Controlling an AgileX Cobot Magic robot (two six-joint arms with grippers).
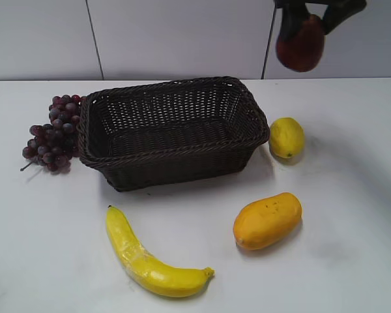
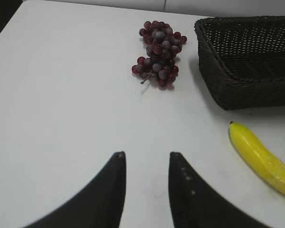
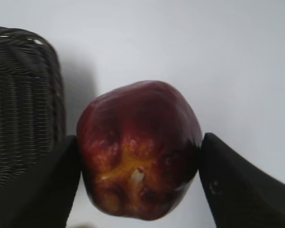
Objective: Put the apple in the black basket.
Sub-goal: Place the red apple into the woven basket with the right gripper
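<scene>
My right gripper (image 1: 306, 29) is shut on the dark red apple (image 1: 301, 44) and holds it high in the air, above and to the right of the black basket (image 1: 247, 104). In the right wrist view the apple (image 3: 140, 152) fills the space between both jaws (image 3: 137, 166), with the basket's corner (image 3: 23, 95) below at the left. The basket (image 2: 213, 80) holds nothing and also shows at the right of the left wrist view. My left gripper (image 2: 146, 159) is open and empty over bare table, out of the exterior view.
Red grapes (image 1: 52, 134) lie against the basket's left end. A yellow lemon (image 1: 287, 137) sits just right of the basket. An orange mango (image 1: 267, 220) and a banana (image 1: 150, 261) lie in front of it on the white table (image 1: 352, 261).
</scene>
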